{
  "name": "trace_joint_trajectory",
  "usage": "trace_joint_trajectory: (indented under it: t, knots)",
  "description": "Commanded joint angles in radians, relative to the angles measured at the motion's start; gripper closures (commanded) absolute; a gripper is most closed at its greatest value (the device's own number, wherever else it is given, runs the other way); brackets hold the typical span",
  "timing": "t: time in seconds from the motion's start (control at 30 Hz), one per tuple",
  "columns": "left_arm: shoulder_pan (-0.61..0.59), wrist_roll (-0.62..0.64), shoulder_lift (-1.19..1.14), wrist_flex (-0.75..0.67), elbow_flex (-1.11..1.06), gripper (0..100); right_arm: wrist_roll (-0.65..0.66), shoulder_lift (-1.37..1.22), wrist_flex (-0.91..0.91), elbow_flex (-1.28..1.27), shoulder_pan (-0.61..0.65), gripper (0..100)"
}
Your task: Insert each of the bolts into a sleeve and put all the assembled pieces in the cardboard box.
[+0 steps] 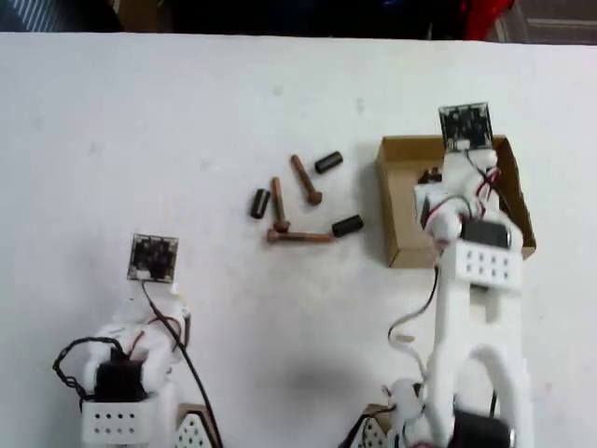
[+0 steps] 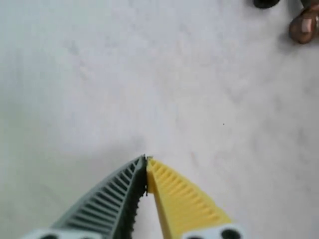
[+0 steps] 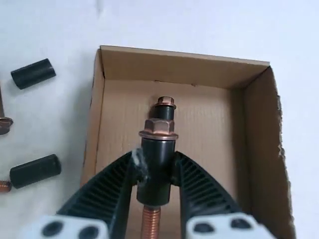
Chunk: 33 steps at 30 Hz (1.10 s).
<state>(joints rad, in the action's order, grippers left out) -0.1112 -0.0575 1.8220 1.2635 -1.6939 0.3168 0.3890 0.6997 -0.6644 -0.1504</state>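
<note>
the assembled piece (image 3: 158, 130), a copper bolt seated in a black cylindrical sleeve, is pinched across the sleeve by the right claw (image 3: 155, 158) and held above the floor of the open brown cardboard box (image 3: 184, 67). the step in hand is judged to be the drop. it would be done well if the piece were lowered close to the box floor, kept off the walls, and let go by a small spread of the jaws, so that the bolt is not shaken out of its sleeve. a second copper-headed piece (image 3: 166, 107) appears to lie in the box just beyond the held one, though this cannot be told for sure; it should not be struck.

the left claw (image 2: 146, 167) is pressed together over bare white counter (image 2: 99, 74), well apart from the box. three loose copper bolts (image 1: 278, 203) and three loose black sleeves (image 1: 347, 225) lie between the arms. nothing is seen to block the drop, but the sleeve nearest the box wall could be brushed on withdrawal.
</note>
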Motion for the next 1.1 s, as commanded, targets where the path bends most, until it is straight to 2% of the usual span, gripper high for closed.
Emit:
trace_joint_trajectory:
  t: [0.0, 0.23, 0.63, 0.73, 0.9, 1.07]
  knots:
    - [0.024, -0.008, 0.004, 0.014, 0.002, 98, 0.015, -0.156, -0.031, 0.175, -0.05, 98.1]
    - [0.025, -0.008, 0.004, 0.02, 0.002, 98, 0.015, -0.499, -0.027, 0.437, -0.127, 98.1]
    - [0.025, -0.008, 0.004, 0.02, 0.002, 97, 0.017, -0.903, -0.024, 0.789, -0.128, 98.0]
    - [0.025, -0.009, 0.004, 0.02, 0.002, 97, 0.017, -0.958, -0.024, 0.835, -0.127, 94.7]
    - [0.025, -0.009, 0.004, 0.018, 0.002, 97, 0.015, -0.97, -0.024, 0.85, -0.122, 77.7]
    - [0.025, -0.009, 0.004, 0.018, 0.002, 97, 0.015, -0.918, -0.016, 0.845, -0.122, 80.3]
